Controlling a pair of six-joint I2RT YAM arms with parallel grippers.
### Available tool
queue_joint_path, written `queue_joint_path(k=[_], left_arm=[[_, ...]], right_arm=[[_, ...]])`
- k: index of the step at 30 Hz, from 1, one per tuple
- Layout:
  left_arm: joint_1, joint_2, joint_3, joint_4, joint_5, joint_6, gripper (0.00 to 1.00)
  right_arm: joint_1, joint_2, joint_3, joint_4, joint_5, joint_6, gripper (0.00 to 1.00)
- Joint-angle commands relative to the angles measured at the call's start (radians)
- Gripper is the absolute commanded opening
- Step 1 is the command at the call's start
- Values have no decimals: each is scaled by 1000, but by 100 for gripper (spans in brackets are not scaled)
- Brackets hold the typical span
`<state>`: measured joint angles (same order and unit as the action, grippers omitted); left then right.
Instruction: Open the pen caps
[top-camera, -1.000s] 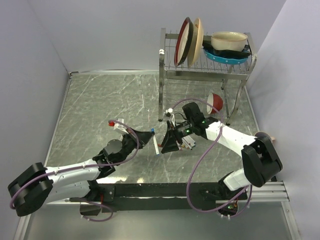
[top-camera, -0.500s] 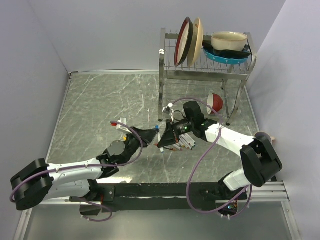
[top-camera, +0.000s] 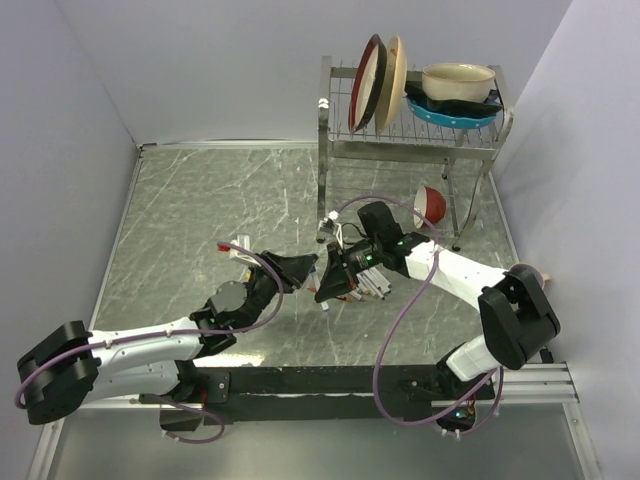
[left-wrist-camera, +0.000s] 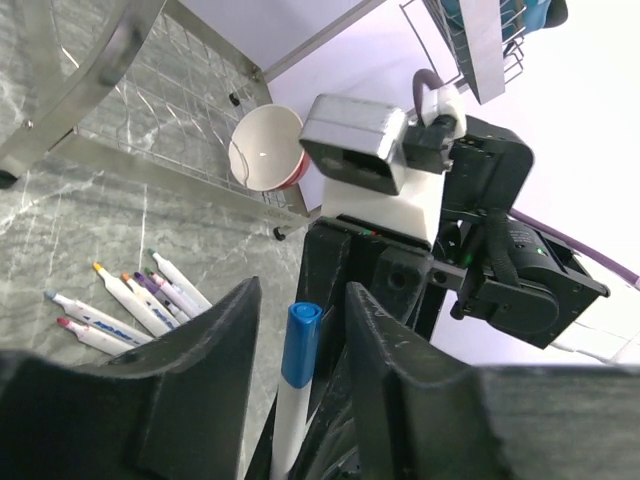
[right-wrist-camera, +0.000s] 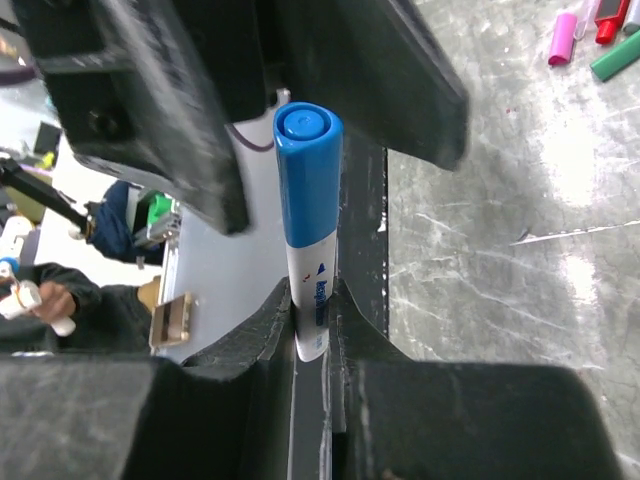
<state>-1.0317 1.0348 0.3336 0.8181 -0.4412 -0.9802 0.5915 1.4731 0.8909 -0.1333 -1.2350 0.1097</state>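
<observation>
- Top view: the left gripper (top-camera: 306, 269) and right gripper (top-camera: 325, 287) meet mid-table, just near of the dish rack (top-camera: 400, 145).
- Left wrist: its jaws stand apart, the blue cap (left-wrist-camera: 299, 345) between them, clear of both.
- Right wrist: that pincer clamps the white pen (right-wrist-camera: 313, 305), cap still on.

Pale lilac walls (top-camera: 200, 70) enclose a grey, seemingly marble tabletop (top-camera: 200, 215).
</observation>
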Motion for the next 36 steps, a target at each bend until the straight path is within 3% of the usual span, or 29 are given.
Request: queue_joint_path(k=[1,15,20,22,23,24,31,36], left_arm=[[-1,-24,12,30,12,44,41],[-1,36,19,95,136,112,40],[-1,44,36,75,147,124,31],[1,33,38,75,141,127,16],[1,27,44,61,133,127,3],[-1,21,51,37,127,127,1],[2,-108,67,-52,-38,204,1],[54,-260,102,-171,-197,354,1]], right_arm=[[7,13,51,-78,-41,-93,0],[7,10,74,-146,-15,-168,0],[7,19,80,-164,-8,-185,0],[8,21,82,-166,3,-186,0],[7,26,85,-172,9,-194,0],[7,27,86,-192,22,-202,0],[56,53,118,-290,72,-300,0],[96,91,143,-357,117,-341,0]])
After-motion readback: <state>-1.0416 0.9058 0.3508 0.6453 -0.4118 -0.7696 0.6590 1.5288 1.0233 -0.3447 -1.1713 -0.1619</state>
